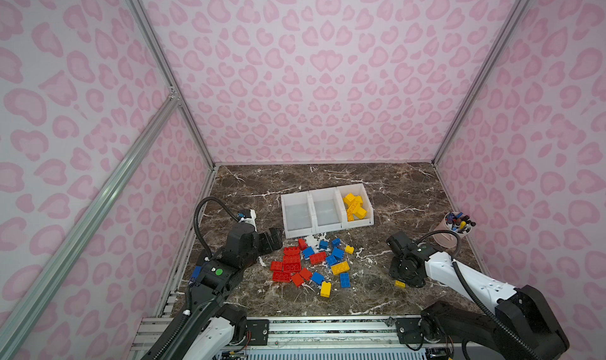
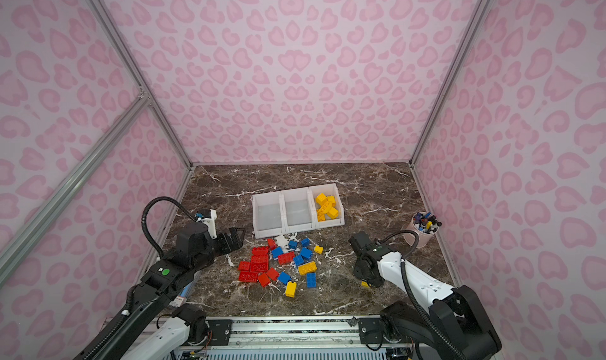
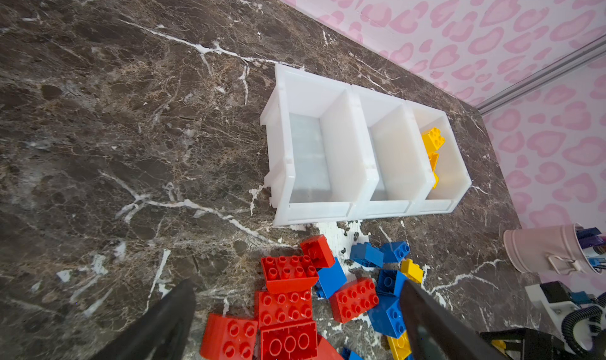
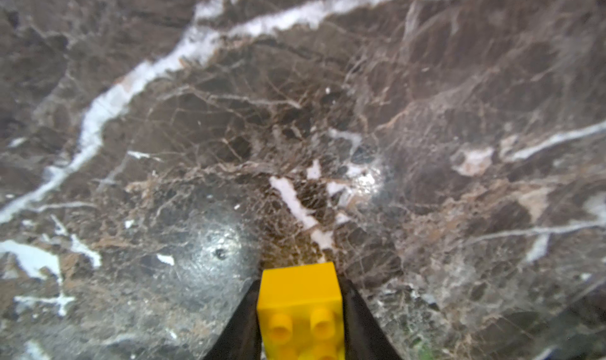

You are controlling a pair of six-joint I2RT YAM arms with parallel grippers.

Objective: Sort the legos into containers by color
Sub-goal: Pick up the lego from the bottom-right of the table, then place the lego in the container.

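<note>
A small yellow brick [image 4: 300, 309], glossy and topped with round studs, is clamped between the right jaws, which are pressed against two opposite sides of it. In both top views it is seen low over the worktop [image 1: 377, 184], under the wrist of the right arm [image 1: 446, 269] and well apart from the other loose legos [image 1: 317, 258]. Whether it rests on the surface cannot be told.

Those legos are heaped just in front of the bins [image 1: 296, 232]. About eight red ones [image 1: 292, 262], seven blue [image 1: 337, 253] and three yellow [image 1: 340, 267] can be counted. They are squares and rectangles, and several are tipped on their sides.

Three white open bins are joined in a row. In the end bin [image 1: 369, 204] on the right arm's side, a handful of yellow bricks [image 1: 354, 205] is piled loosely.

The left jaws are held wide apart just beside the red side of the heap, at the end of the left arm [image 1: 236, 243]. One pinkish cup [image 1: 447, 237] of pens [image 1: 459, 222] is stood near the worktop's right edge.

The worktop is dark brown marble laced with white veins. It is enclosed on three sides by walls [image 1: 328, 79] covered in pink heart-like blotches, and aluminium posts [image 1: 165, 69] are set at the corners.
</note>
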